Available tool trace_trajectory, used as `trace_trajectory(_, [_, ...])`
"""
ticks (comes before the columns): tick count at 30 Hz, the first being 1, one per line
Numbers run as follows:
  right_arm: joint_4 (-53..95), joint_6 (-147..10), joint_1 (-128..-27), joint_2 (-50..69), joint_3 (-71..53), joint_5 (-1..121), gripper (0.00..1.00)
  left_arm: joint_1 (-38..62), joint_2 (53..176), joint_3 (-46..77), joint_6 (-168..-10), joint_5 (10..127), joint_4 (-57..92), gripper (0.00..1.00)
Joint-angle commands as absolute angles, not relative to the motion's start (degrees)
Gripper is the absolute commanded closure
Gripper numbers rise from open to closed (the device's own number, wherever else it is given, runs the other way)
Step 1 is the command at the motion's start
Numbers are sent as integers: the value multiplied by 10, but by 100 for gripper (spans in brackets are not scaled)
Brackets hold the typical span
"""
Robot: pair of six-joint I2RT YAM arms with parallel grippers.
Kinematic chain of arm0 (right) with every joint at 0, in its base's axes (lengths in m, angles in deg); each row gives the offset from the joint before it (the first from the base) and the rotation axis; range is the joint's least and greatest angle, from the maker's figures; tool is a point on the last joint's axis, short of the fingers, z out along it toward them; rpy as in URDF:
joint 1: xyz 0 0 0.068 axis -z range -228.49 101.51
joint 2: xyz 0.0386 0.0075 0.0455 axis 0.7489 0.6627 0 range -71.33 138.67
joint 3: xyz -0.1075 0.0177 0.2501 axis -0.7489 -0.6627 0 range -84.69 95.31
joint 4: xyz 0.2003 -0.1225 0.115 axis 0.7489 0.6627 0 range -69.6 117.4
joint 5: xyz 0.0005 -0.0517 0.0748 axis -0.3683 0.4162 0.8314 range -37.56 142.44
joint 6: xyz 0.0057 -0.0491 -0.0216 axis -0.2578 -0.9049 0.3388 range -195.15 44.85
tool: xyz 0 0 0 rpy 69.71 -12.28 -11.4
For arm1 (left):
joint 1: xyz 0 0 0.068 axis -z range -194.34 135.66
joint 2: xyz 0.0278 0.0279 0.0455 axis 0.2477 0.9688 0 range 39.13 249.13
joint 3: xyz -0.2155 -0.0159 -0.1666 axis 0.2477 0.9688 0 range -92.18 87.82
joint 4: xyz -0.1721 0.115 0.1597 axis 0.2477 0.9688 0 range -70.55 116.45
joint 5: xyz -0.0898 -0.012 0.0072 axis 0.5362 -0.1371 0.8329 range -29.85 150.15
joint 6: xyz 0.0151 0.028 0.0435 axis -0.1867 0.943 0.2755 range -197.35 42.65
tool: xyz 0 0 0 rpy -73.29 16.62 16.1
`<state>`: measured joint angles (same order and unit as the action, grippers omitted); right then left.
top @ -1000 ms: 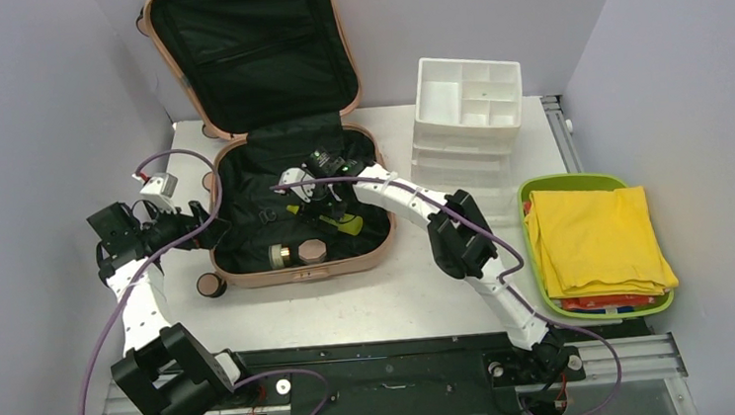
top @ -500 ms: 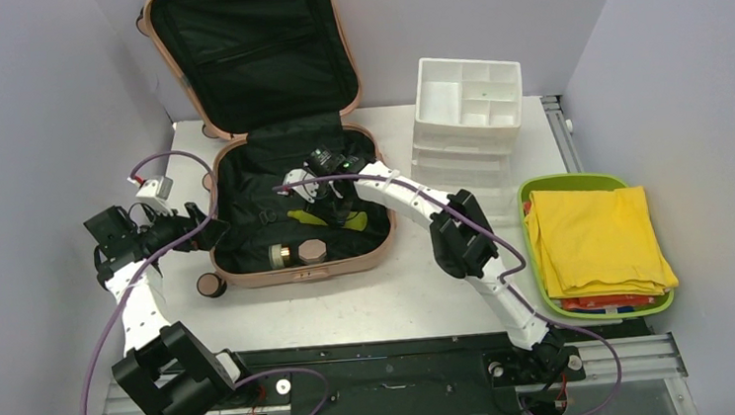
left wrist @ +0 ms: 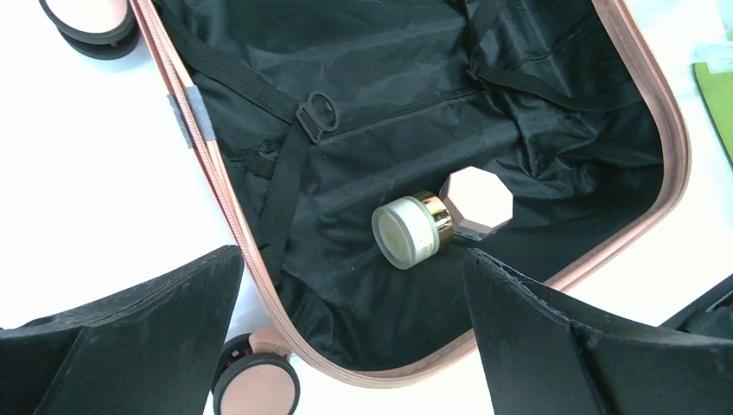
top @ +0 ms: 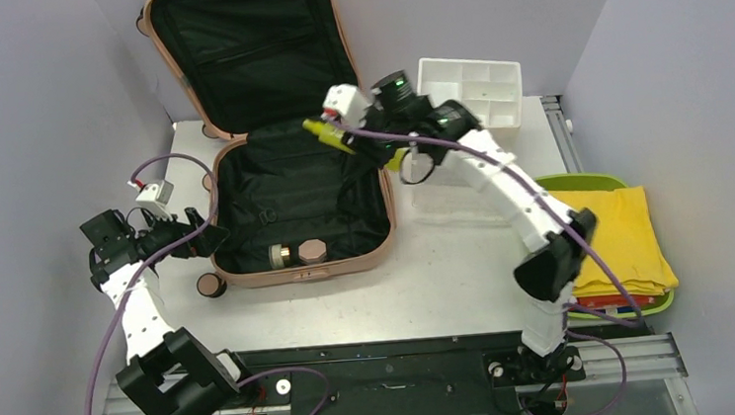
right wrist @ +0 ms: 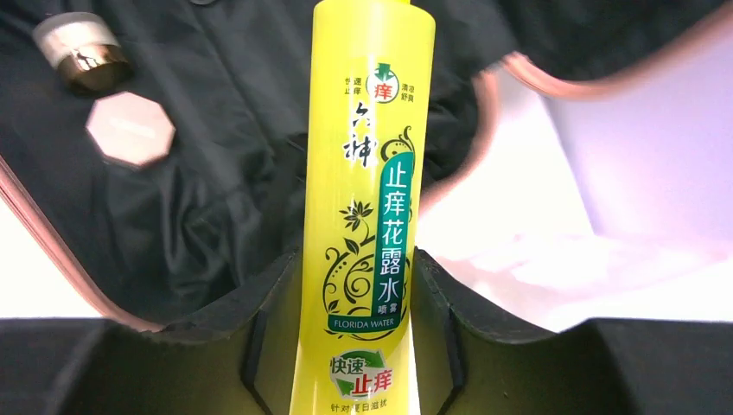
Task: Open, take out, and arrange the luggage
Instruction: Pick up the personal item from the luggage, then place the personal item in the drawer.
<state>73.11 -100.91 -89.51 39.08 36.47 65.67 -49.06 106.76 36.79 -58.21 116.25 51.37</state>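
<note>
The luggage [top: 309, 269], a salmon-pink suitcase, lies open with its lid [top: 252, 48] leaning on the back wall. On its black lining lie a white jar with a gold band [top: 283, 255] [left wrist: 413, 230] and a pink octagonal box [top: 312, 250] [left wrist: 477, 197]. My right gripper [top: 367, 144] [right wrist: 356, 268] is shut on a yellow-green bottle [top: 328, 133] [right wrist: 367, 156], held in the air above the suitcase's far right corner. My left gripper [top: 209, 235] [left wrist: 350, 259] stands open at the suitcase's near left corner, holding nothing.
A white drawer organizer [top: 469, 95] stands behind the right arm. At the right edge a lime-green tray [top: 599, 179] holds folded yellow cloth [top: 609, 238]. A caster wheel [top: 211, 284] [left wrist: 257, 385] sticks out at the suitcase's near left corner.
My right gripper closed on the bottle inside the suitcase and lifted it up and back to the right. The left arm drew slightly to the left.
</note>
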Motion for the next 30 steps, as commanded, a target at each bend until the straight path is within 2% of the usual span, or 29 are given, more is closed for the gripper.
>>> trace_trajectory(1, [703,-1055,-828,272,263,671,97,-496,1026,340,-525,1188,584,4])
trace_trajectory(7, [674,-1214,-742,109,37,694,100,-496,997,355,-523,1212,583,4])
trace_trajectory(11, [634,-1268,-690,67,-72,690,100,-496,1004,365,-538,1221,563,4])
trace_trajectory(17, [636,-1269,-627,77,-94,717,100,-496,1013,373,-533,1228,562,4])
trace_trajectory(30, [647,-1298,-597,150,-55,674,100,-496,1007,382,-531,1232,558,4])
